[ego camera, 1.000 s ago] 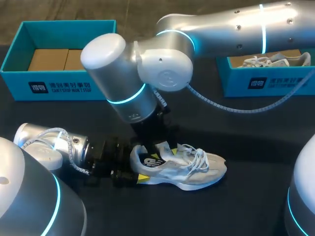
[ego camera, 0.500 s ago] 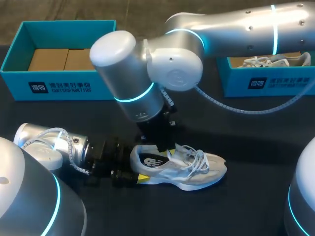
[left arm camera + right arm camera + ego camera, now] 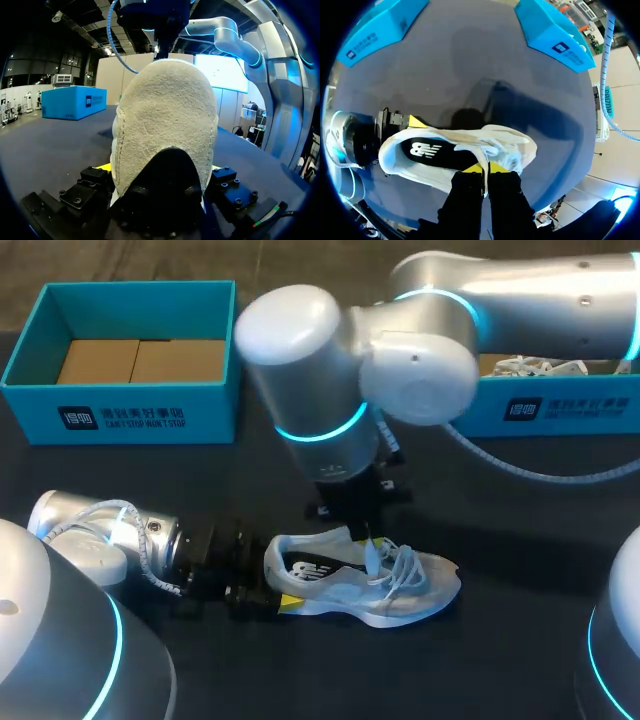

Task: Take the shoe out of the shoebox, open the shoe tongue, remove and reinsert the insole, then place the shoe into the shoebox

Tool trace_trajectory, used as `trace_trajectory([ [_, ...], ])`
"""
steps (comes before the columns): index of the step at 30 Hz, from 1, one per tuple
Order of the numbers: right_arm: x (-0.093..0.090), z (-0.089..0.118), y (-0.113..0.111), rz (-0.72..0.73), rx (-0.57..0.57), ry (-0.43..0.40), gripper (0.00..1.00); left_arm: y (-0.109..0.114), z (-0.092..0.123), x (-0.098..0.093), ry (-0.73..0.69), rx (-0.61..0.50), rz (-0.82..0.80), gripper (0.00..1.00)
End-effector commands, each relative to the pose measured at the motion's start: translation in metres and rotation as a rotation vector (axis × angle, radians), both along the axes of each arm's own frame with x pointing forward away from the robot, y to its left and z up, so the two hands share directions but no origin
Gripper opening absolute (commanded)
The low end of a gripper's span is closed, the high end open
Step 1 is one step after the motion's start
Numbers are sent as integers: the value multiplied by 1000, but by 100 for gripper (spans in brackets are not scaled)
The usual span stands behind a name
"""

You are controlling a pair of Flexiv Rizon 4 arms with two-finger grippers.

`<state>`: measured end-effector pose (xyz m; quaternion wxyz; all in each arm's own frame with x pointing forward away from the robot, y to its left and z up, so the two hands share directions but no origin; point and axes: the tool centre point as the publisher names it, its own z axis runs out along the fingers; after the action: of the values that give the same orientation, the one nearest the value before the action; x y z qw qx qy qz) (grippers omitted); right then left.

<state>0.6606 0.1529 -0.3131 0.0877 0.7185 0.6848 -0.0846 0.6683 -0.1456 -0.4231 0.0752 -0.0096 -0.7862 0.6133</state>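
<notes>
While heel-held in left pincer, shoe long axis left-right, toe rightward.

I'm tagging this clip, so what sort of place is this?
Likely a robotics lab bench set up for shoe handling: a dark table, two teal shoeboxes, and a pale sneaker held by the left arm and right arm.

A dark label with white print stands on the front wall of the blue box behind the shoe. The second box has one too (same kind). White letters mark the black insole.
</notes>
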Motion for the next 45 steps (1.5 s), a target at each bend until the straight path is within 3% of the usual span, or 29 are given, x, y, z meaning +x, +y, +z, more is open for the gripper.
trace_trajectory([
  [1,-7,9,-36,-551,170,-178,0,-1,-4,-1,0,2,1,0],
  [8,-2,5,-61,-557,283,-165,0,-1,-4,-1,0,2,1,0],
  [23,-6,-16,-94,-642,391,-148,0,-1,-4,-1,0,2,1,0],
  [38,-7,-32,-103,-685,412,-103,0,-1,-4,-1,0,2,1,0],
  [41,-7,-23,-100,-680,406,-113,10,-1,-4,-1,0,2,1,0],
  [43,-7,-17,-96,-669,397,-122,25,-1,-4,-1,0,2,1,0],
  [45,-7,-10,-93,-664,386,-126,49,-1,-4,-1,0,2,1,0],
])
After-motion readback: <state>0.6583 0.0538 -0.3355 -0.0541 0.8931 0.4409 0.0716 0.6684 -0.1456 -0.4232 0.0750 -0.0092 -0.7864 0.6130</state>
